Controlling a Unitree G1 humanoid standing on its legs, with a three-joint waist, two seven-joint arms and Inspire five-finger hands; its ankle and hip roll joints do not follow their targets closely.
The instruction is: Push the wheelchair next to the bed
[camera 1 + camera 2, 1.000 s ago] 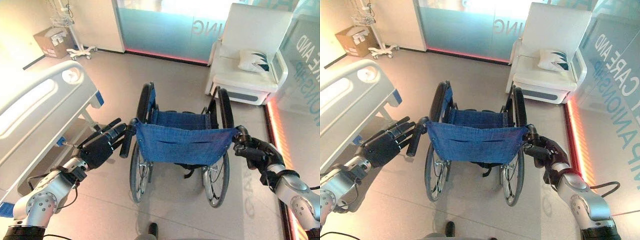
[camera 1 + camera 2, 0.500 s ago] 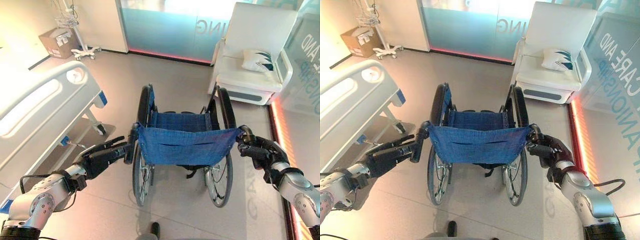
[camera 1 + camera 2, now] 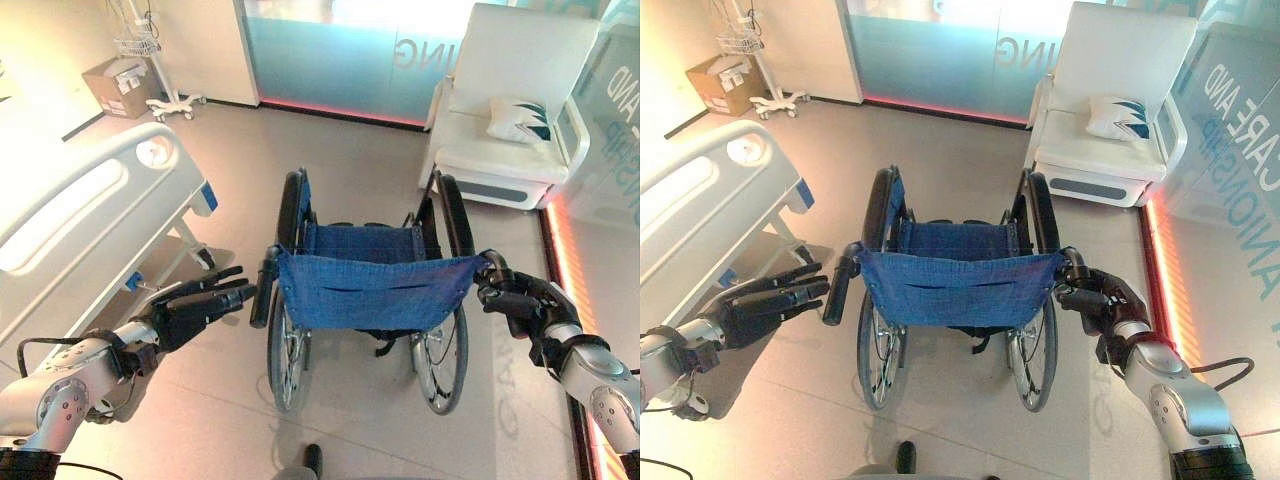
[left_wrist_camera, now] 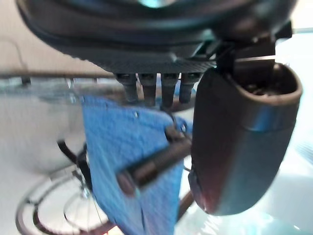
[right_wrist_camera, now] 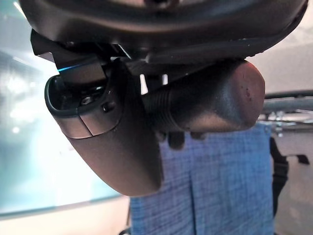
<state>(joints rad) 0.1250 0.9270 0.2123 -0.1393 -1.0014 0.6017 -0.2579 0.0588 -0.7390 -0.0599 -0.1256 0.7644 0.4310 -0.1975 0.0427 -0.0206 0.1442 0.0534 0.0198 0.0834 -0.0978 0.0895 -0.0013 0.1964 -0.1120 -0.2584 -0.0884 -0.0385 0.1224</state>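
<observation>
While the right hand [image 3: 512, 300] grips the wheelchair [image 3: 372, 290] handle, the left hand [image 3: 190, 310] hovers flat-fingered beside it.

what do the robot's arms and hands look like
Both arms are silver-grey metal with rounded joint housings dotted with small holes, ending in dark wrist cuffs. The left hand and right hand are black, with slim segmented fingers and a bulky glossy dark thumb.

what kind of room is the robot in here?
Probably a hospital or care room, perhaps a mock-up: a white bed with side rails, a blue wheelchair, and a wheeled stand with a wire basket by the far wall.
</observation>
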